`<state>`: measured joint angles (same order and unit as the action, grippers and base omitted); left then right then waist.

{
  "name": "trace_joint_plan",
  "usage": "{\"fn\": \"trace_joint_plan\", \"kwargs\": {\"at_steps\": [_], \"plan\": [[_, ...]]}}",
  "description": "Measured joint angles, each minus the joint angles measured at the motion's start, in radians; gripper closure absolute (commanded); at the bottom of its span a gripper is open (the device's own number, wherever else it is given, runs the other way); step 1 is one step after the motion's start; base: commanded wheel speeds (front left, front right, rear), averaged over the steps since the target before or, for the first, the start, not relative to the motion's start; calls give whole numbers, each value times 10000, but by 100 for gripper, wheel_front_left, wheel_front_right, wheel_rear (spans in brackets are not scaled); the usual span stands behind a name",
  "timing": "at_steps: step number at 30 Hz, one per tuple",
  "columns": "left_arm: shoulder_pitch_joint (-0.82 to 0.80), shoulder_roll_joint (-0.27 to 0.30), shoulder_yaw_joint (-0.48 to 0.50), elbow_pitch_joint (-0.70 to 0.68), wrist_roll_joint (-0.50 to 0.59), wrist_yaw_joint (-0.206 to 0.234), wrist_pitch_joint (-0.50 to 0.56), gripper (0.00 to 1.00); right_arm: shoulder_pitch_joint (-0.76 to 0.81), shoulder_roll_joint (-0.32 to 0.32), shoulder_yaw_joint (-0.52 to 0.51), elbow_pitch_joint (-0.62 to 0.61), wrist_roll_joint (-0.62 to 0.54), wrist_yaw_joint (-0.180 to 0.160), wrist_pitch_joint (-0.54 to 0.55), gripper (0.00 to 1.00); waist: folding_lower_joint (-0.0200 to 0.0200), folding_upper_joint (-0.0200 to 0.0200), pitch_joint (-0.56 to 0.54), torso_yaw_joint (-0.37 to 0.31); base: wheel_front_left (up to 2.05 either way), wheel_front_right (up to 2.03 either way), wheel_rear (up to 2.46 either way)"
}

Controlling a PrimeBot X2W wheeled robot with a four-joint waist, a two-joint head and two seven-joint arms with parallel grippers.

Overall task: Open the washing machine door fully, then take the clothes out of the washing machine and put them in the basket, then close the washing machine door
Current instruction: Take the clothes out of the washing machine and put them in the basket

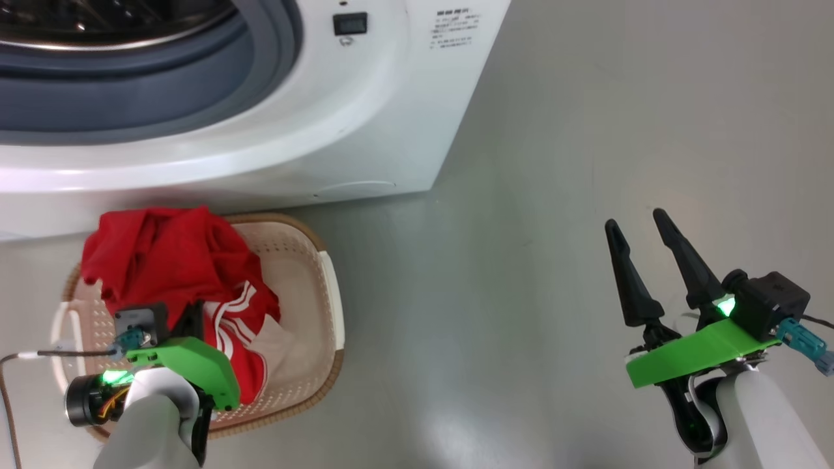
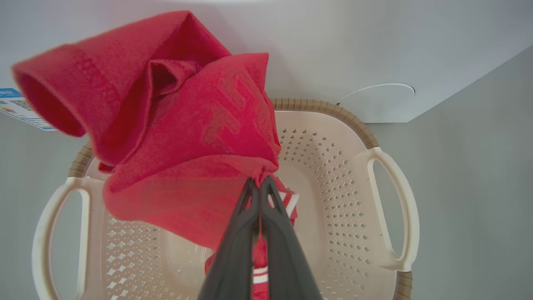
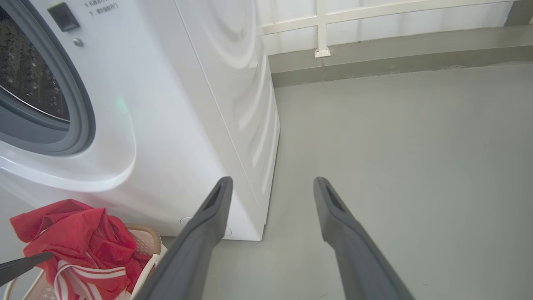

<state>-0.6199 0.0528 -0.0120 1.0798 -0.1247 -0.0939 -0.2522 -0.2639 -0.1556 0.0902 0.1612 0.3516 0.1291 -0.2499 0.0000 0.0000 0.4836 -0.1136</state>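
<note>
I judge I'm in the middle step: putting the bright red fabric clothes with white stripe trim (image 1: 169, 260) into the small cream-white perforated plastic basket with the brown woven-look rim (image 1: 296, 280). My left pincer (image 2: 260, 183) is clenched on a bunched fold of the red fabric and hangs over the basket's middle. The striped part droops inside, while a loose fold rides high towards the far rim, on the side of the big white box-shaped washing machine (image 1: 365, 117). My right pincer (image 1: 637, 220) is released, fingers spread wide and empty, over bare floor well apart from the basket. The next move, as I see it, calls for lowering a little so the fabric settles inside the rim, not over it, then letting go and lifting straight out so nothing snags on my fingers. I can't tell from here whether the drum behind the grey rubber seal (image 1: 195, 85) holds more clothes, so that wants a look before I turn to the washing machine door. The basket stands on a smooth, matt grey floor (image 1: 586, 163), just in front of the machine. In the right wrist view, a low grey kerb and a white railing (image 3: 320, 25) close off the room beyond.
</note>
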Motion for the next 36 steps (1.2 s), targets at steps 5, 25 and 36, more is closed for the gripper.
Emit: {"fn": "trace_joint_plan", "kwargs": {"at_steps": [5, 25, 36], "plan": [[-587, 98, -161, 1168, 96, -105, 0, 100, -248, 44, 121, -79, -67, 0, 0, 0, 0, 0, 449, -192, 0, 0, 0], [-1468, 330, -336, 2121, -263, -251, 301, 0, -483, 75, 171, -213, -104, 0, 0, 0, 0, 0, 1171, -489, 0, 0, 0], [-1369, 173, -272, 1881, -677, -265, 29, 0, -444, 69, 134, -15, -104, 0, 0, 0, 0, 0, 415, -213, 0, 0, 0]]}}
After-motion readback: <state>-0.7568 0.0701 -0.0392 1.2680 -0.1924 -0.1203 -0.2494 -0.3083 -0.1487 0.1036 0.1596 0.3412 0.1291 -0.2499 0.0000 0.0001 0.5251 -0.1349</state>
